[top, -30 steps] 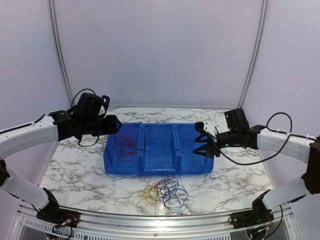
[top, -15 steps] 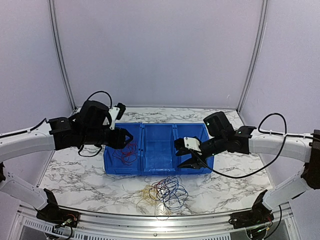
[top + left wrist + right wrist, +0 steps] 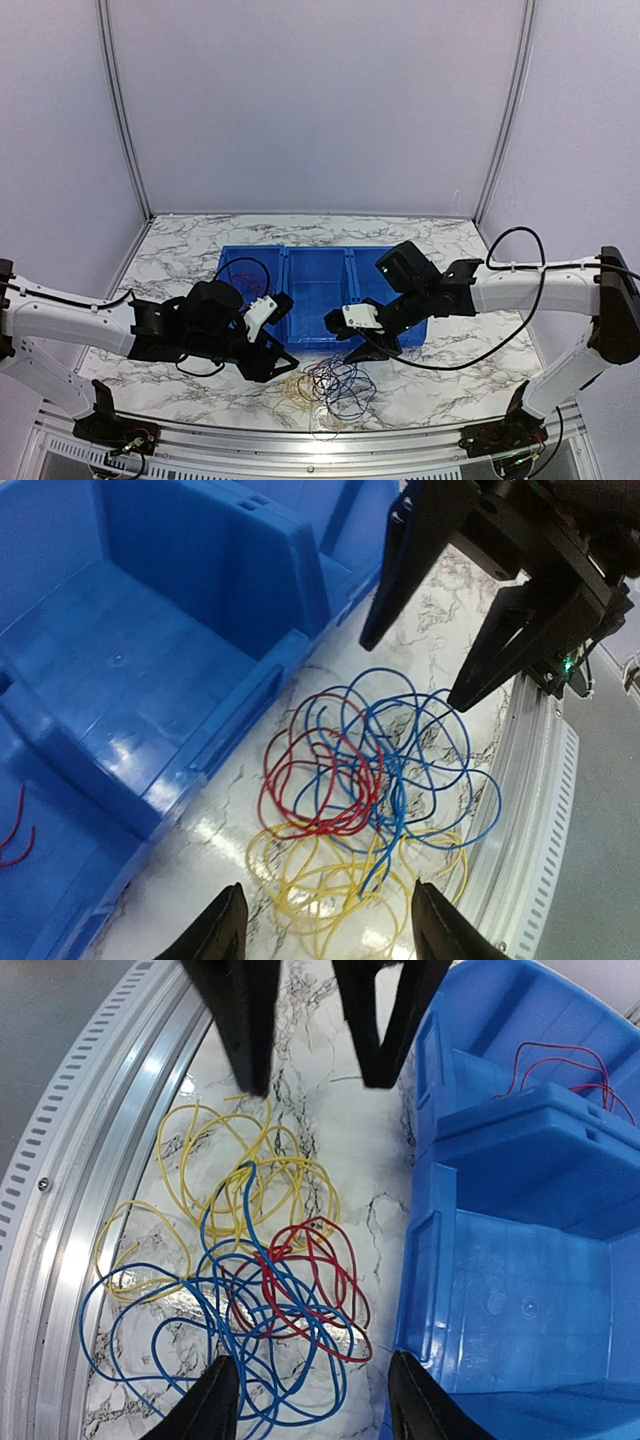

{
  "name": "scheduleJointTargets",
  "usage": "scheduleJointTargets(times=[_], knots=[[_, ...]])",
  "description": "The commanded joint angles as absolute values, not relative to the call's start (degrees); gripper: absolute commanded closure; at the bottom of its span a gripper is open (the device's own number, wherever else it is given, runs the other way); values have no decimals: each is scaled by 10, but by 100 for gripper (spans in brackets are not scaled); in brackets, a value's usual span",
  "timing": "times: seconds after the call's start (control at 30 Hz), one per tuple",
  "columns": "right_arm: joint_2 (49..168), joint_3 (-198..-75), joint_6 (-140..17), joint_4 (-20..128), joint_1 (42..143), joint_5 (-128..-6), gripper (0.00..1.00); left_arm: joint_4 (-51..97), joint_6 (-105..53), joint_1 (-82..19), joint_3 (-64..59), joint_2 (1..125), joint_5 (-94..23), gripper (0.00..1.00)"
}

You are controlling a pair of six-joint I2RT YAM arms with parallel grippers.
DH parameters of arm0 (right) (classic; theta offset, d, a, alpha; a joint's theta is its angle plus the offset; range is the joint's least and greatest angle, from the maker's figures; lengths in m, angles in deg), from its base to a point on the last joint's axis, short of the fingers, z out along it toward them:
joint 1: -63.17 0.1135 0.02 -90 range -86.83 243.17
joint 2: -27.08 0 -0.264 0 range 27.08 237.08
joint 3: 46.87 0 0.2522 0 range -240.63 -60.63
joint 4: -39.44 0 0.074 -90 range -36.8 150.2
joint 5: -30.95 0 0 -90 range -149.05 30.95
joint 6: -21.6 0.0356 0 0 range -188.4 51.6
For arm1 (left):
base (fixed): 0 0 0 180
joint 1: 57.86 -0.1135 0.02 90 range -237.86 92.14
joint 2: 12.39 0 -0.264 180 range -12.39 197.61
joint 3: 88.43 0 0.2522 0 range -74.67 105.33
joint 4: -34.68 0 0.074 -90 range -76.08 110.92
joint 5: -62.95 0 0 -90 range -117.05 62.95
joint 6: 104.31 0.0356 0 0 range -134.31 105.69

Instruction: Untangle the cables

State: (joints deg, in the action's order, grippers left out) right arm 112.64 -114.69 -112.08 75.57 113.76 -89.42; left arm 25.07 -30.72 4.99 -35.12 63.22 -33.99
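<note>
A tangle of thin cables (image 3: 330,385) lies on the marble table in front of the blue bin (image 3: 300,250). In the left wrist view it shows red loops (image 3: 300,780), blue loops (image 3: 425,730) and yellow loops (image 3: 320,885). My left gripper (image 3: 284,335) is open and empty, just left of and above the tangle (image 3: 327,885). My right gripper (image 3: 346,340) is open and empty, just above the tangle's far right side (image 3: 312,1358). The two grippers face each other across the tangle. Another red cable (image 3: 560,1060) lies in the bin's left compartment.
The three-compartment bin's front wall (image 3: 430,1260) stands right behind the tangle. The aluminium rail (image 3: 320,440) along the table's near edge runs just in front of it. The right gripper's fingers (image 3: 400,570) reach into the left wrist view from above.
Both arms have swung down from over the bin to its front side and now hang low over the tangle. Both grippers stayed open.
</note>
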Motion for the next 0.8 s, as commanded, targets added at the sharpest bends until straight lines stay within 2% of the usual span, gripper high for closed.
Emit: scheduleJointTargets(times=[0.0,0.3,0.63,0.77], knots=[[1095,-1158,-1111,756,1112,-896,48,364,-296,84,-331,686,-335,42],[1059,-1136,-1095,739,1040,-933,48,356,-270,103,-275,779,-341,50],[1066,-1132,-1097,735,1034,-926,48,256,-251,104,-208,824,-311,78],[1064,-1130,-1098,734,1035,-925,48,241,-247,104,-203,809,-307,93]])
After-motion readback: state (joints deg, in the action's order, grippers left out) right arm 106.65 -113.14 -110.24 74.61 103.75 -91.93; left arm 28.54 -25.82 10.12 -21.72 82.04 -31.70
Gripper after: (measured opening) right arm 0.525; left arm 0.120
